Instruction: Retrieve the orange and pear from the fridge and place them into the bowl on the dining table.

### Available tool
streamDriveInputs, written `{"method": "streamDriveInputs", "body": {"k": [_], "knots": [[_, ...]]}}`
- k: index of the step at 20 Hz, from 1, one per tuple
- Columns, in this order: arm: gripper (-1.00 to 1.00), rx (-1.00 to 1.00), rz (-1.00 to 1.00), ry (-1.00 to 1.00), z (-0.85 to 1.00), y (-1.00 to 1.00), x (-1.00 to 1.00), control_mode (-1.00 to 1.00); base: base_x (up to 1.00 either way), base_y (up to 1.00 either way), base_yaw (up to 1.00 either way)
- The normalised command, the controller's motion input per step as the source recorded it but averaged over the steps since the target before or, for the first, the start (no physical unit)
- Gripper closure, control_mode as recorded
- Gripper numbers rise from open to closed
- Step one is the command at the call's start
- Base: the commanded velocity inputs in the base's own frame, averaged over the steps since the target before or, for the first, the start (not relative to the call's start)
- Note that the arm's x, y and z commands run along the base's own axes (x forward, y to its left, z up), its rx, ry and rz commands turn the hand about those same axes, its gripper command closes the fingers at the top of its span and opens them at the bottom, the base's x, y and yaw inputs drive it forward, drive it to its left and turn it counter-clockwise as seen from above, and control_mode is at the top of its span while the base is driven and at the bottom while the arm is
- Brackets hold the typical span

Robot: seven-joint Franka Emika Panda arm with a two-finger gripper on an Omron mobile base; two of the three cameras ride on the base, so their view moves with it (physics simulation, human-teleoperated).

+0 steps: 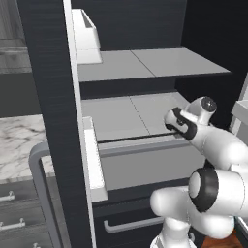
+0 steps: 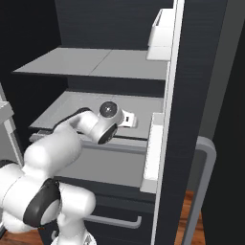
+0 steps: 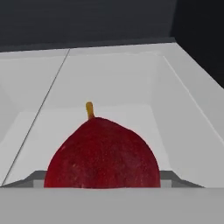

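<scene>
Fridge, a tall black cabinet with its door swung open, fills both base views, its light-grey shelves stacked inside and a long grey bar handle curving down the door's edge. The white arm reaches in over the lower shelf, its wrist bent toward the back. In the hand view a dark-red, rounded fruit with a short yellowish stem sits close before the camera on the pale floor of a white compartment; its shape suggests a pear, though the colour makes this uncertain. The end effector is only partly visible in the right base view, and its fingertips cannot be made out; its fingers appear to stand well apart, with the dark-red fruit between them. White door bins hang on the inner door, and a drawer with a grey horizontal handle lies below.
</scene>
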Motion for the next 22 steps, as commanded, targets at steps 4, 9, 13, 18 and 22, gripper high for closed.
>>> {"method": "streamDriveInputs", "body": {"k": [4,9,13,18,22], "knots": [[1.0,0.0,0.03,0.05,1.0,0.0,-1.0,-1.0,0.0,0.0,0.0],[1.0,-0.05,0.07,0.19,0.58,0.41,-1.0,-1.0,0.0,0.0,0.0],[1.0,-0.07,0.15,0.15,0.01,0.59,-1.0,-1.0,0.0,0.0,0.0],[1.0,-0.02,0.18,0.02,0.0,0.33,-1.0,-1.0,0.0,0.0,0.0],[1.0,0.0,0.18,0.0,0.01,0.04,-1.0,-1.0,0.0,0.0,0.0]]}}
